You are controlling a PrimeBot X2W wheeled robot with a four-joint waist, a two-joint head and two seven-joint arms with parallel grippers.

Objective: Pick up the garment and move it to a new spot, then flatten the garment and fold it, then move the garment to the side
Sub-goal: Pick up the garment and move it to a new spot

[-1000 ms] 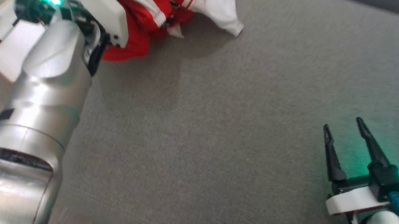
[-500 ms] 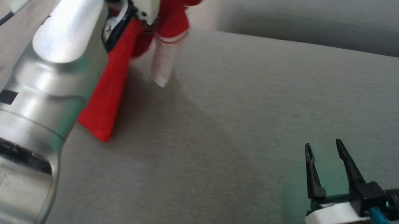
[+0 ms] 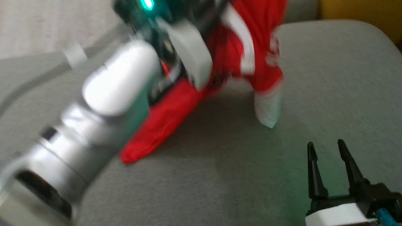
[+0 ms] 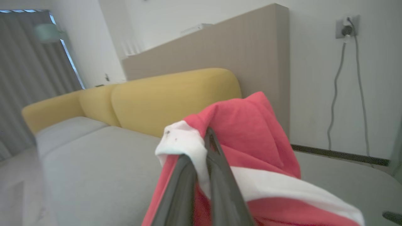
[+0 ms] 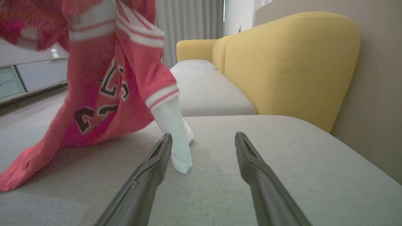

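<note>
Up at left, my left gripper (image 4: pixel 199 150) is clamped on the white trim of the garment (image 3: pixel 250 51). It hangs long-axis downward, its white sleeve tip (image 3: pixel 268 111) touching the grey cushion (image 3: pixel 352 86). Right of that tip and near it, my right gripper (image 3: pixel 325 143) sits parted and empty. I judge it the nearer arm for a second grasp.

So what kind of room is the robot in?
Probably a living room in a home. There is a sofa with a yellow back and grey seat, long grey curtains, and a wall socket.
</note>
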